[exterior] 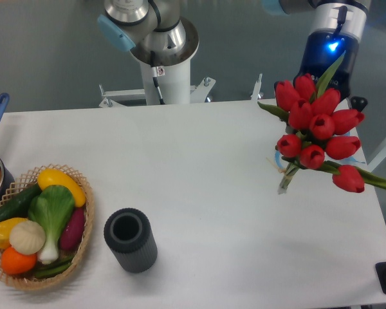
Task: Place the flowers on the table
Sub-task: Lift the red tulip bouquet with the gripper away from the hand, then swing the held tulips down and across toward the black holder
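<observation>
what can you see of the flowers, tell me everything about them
The flowers are a bunch of about nine red tulips with green leaves and stems, bound low down with tan string. They look artificial. The bunch hangs tilted over the right end of the white table, stem ends well above the surface. The gripper sits behind the blooms; its fingers are hidden, so the grip cannot be confirmed.

Bright, even light from above leaves the white table [206,161] nearly flat in tone, with only soft, faint shadows under the dark ribbed cylinder [130,239] and the wicker basket [83,241] at lower left. A blue glow marks the arm at upper right. Focus is slightly soft overall, with edges mildly blurred.
</observation>
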Controlling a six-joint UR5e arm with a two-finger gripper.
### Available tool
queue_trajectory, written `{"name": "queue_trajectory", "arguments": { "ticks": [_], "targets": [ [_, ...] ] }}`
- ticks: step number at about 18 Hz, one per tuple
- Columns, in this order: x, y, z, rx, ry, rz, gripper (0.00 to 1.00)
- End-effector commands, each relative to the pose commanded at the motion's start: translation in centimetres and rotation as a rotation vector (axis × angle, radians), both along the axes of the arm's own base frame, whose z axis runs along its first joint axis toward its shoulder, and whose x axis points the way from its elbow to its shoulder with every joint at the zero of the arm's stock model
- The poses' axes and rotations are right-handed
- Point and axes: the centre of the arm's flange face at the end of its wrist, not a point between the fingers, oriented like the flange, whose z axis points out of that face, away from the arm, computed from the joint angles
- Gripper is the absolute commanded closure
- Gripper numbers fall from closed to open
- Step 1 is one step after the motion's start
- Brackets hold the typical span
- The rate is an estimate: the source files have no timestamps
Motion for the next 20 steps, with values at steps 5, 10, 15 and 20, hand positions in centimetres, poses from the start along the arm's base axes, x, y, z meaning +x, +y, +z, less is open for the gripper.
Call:
{"name": "queue_trajectory", "arguments": {
  "ticks": [5, 10, 15, 20],
  "targets": [
    [1.6, 0.9, -4.2, -0.212, 0.095, -0.035, 0.58],
    [4.0, 4.1, -9.5, -0.562, 0.192, -0.106, 0.58],
    [5.8, 7.7, -15.2, -0.861, 0.244, -0.169, 0.56],
    [5.9, 11.2, -22.1, -1.078, 0.256, -0.206, 0.56]
  ]
}}
